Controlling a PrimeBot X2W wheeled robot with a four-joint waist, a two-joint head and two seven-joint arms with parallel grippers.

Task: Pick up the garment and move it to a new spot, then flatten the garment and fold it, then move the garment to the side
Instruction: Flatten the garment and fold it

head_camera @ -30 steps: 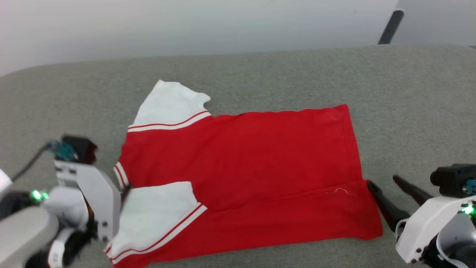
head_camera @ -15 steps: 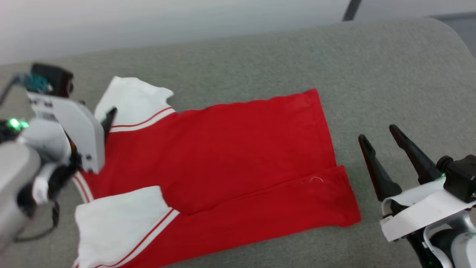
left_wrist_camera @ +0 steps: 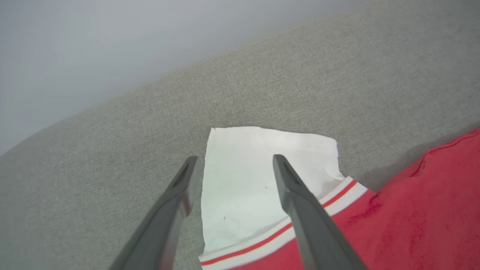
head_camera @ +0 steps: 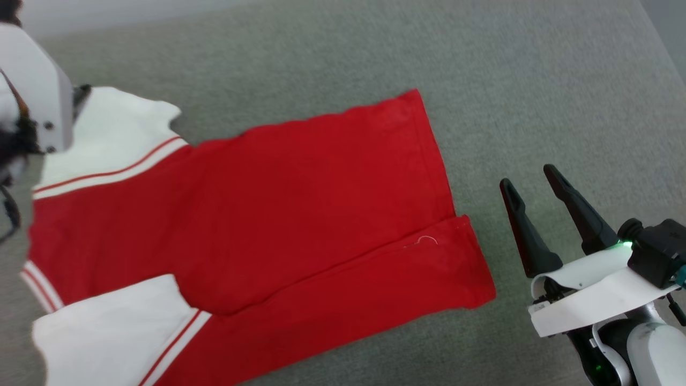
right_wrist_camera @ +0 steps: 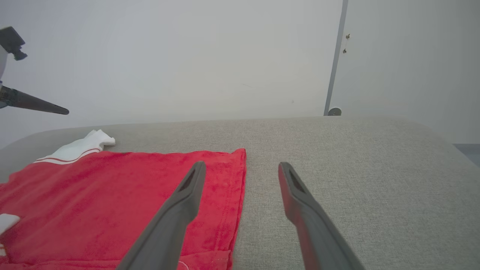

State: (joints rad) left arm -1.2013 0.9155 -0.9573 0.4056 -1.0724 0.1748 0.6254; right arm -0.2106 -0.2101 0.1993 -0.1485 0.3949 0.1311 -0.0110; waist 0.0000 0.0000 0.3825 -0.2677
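Note:
The garment [head_camera: 300,182] lies flat on the grey cushioned surface [head_camera: 536,80], red with white sleeves, its near long edge folded over as a strip [head_camera: 375,289]. My left gripper [head_camera: 81,95] hovers at the far white sleeve [head_camera: 107,134]. In the left wrist view it [left_wrist_camera: 235,160] is open, its fingers straddling the sleeve's [left_wrist_camera: 243,180] left edge, nothing held. My right gripper [head_camera: 528,178] hovers open over bare surface just right of the hem. In the right wrist view it [right_wrist_camera: 242,167] points along the hem edge [right_wrist_camera: 240,187], empty.
A pale wall [right_wrist_camera: 187,56] rises behind the surface, with a thin grey vertical strip [right_wrist_camera: 335,67] on it. The surface rounds off at its right end [head_camera: 664,48]. Bare grey fabric [right_wrist_camera: 356,187] stretches right of the garment.
The head camera has swung, shifting the whole picture. My left gripper went from the near sleeve up to the far sleeve. My right gripper drew back from the hem corner. Both stayed open.

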